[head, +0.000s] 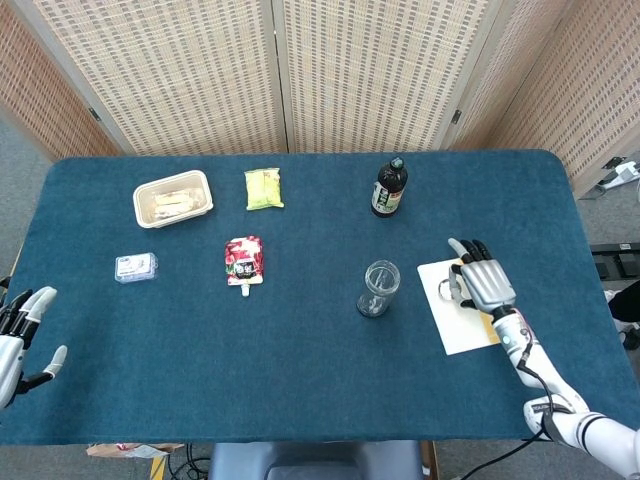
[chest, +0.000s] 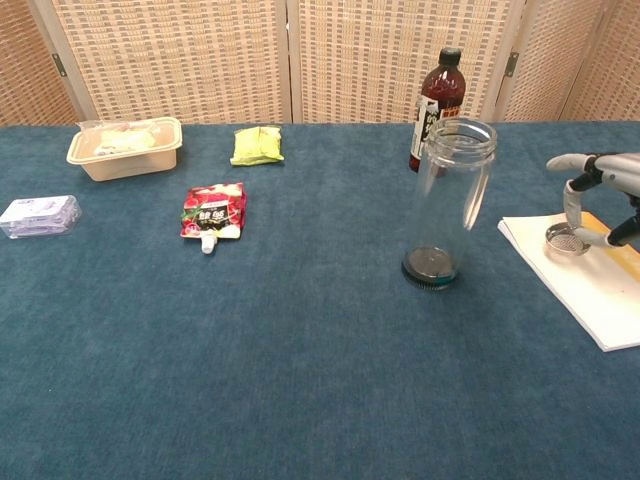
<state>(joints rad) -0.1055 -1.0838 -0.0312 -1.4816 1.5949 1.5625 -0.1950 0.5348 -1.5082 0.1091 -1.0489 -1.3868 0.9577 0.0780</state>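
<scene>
The clear jar (chest: 452, 200) at center right stood empty; the right hand (chest: 600, 195) pinched a metal lid (chest: 562, 238) over the paper (chest: 585, 285). Only the head view showed the left hand (head: 20, 335), open, at lower left.

A dark bottle (head: 389, 187), green packet (head: 264, 188), food tray (head: 173, 198), red pouch (head: 245, 261) and small wrapped pack (head: 135, 267) lie well apart on the blue desk (head: 300, 370).

the jar (head: 378, 289) stands before the bottle (head: 389, 188), left of the paper sheet (head: 455, 322) under the right hand (head: 480, 284).
</scene>
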